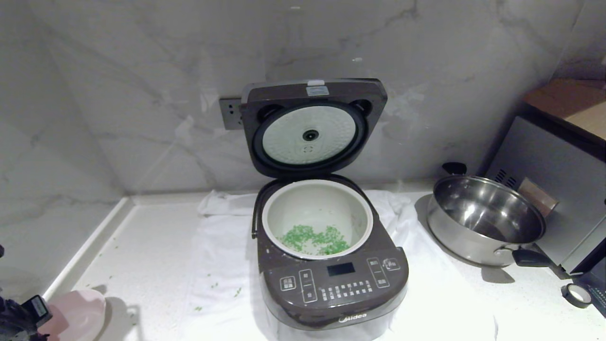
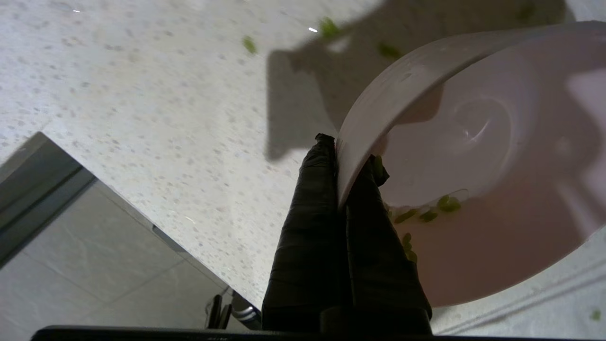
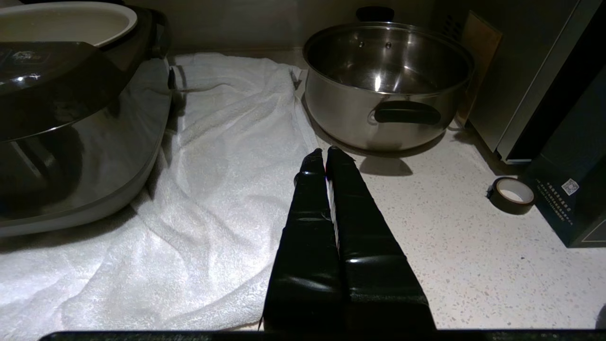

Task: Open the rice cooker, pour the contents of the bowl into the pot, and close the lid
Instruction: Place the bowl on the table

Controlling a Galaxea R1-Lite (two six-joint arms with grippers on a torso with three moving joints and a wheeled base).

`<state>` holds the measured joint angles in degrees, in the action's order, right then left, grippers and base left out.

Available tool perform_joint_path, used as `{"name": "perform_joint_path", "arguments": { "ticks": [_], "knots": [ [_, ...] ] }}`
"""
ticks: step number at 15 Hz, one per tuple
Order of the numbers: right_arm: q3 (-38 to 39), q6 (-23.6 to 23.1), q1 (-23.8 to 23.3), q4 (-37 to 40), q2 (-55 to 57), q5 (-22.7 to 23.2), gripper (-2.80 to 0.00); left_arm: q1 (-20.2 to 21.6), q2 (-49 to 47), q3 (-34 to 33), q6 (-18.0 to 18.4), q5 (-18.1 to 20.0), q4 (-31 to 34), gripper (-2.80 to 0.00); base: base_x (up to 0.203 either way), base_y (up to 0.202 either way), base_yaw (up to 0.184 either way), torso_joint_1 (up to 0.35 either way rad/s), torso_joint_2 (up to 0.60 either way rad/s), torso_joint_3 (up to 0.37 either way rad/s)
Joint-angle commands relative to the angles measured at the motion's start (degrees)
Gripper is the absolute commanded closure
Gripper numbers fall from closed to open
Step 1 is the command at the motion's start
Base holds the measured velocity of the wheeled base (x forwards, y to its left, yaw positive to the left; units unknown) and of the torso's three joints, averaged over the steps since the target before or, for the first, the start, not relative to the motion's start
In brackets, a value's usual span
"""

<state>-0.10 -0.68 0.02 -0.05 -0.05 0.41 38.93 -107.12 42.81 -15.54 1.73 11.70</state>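
At the centre of the head view the rice cooker [image 1: 331,279] stands on a white towel [image 1: 222,265] spread over the speckled counter [image 1: 142,265], its lid [image 1: 310,128] swung fully up against the marble wall, the pale dimpled inner plate facing forward. The pot [image 1: 317,218] sits in the cooker body, and the contents [image 1: 315,240], small green bits with some white, lie at its bottom toward the front; a few green bits are scattered on the towel at lower left. In the lower left corner the bowl [image 1: 78,315] shows pink, with the left gripper [image 1: 21,317] beside it at the frame edge. At the right stand a shiny steel pan [image 1: 485,220] and a grey metal box [image 1: 554,189], with a roll of tape [image 1: 576,294] at lower right. In the left wrist view the left gripper [image 2: 350,156] is clamped on the rim of the bowl [image 2: 473,189], 1 finger outside and 1 inside; the bowl fills the right of the frame, tilted, with a few green bits [image 2: 435,208] clinging inside near the fingers. In the right wrist view the right gripper [image 3: 326,154] is closed, its 2 fingers pressed together and holding nothing, at centre frame above the towel's edge, with the cooker at left and the pan [image 3: 386,80] at upper right.
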Motion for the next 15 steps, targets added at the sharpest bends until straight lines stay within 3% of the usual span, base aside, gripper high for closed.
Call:
{"name": "perform_joint_path", "arguments": {
  "ticks": [1,9,11,12,15],
  "knots": [
    [0.0,0.0,0.0,0.0,0.0,0.0,0.00,4.6,-4.6,1.5,-0.1,0.1,0.1,0.00,0.000,0.000,0.000,0.000,0.00,0.000],
    [0.0,0.0,0.1,0.0,0.0,0.0,0.00,4.7,-4.7,-3.6,0.5,-0.8,0.0,0.00,0.000,0.000,0.000,0.000,0.00,0.000],
    [0.0,0.0,0.1,0.0,0.0,0.0,0.00,4.4,-4.8,-4.8,0.5,-1.2,-2.5,0.00,0.000,0.000,0.000,0.000,0.00,0.000],
    [0.0,0.0,0.0,0.0,0.0,0.0,0.00,4.4,-4.8,-4.9,0.4,-1.2,-3.8,-2.80,0.000,0.000,0.000,0.000,0.00,0.000],
    [0.0,0.0,0.1,0.0,0.0,0.0,0.00,4.4,-4.4,-4.5,0.4,-1.1,-4.1,-2.80,0.000,0.000,0.000,0.000,0.00,0.000]
  ]
}}
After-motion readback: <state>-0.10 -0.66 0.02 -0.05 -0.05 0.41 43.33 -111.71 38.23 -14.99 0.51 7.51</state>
